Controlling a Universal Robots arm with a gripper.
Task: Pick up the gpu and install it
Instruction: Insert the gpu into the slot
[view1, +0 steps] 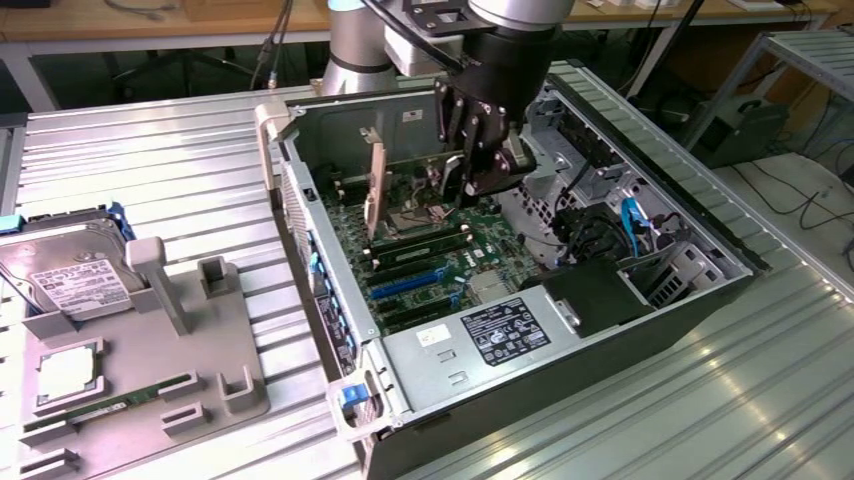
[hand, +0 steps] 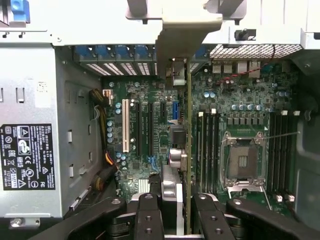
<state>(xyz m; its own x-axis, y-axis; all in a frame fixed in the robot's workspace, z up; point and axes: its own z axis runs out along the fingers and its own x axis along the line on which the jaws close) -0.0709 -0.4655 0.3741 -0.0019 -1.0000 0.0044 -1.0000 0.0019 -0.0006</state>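
Metal table (view1: 160, 170), arm (view1: 514, 50) upright over gpu (view1: 420, 178)

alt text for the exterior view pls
A black robot pincer grips a flat green circuit card with a metal end bracket, upright inside an open grey metal computer case, over its green motherboard. A silver hard drive sits at the exterior view's left.

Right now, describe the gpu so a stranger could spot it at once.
Find the open computer case on the metal table. Inside, over the green motherboard, the black claw grips the gpu. Unlike the seated memory sticks, it carries a metal end bracket.
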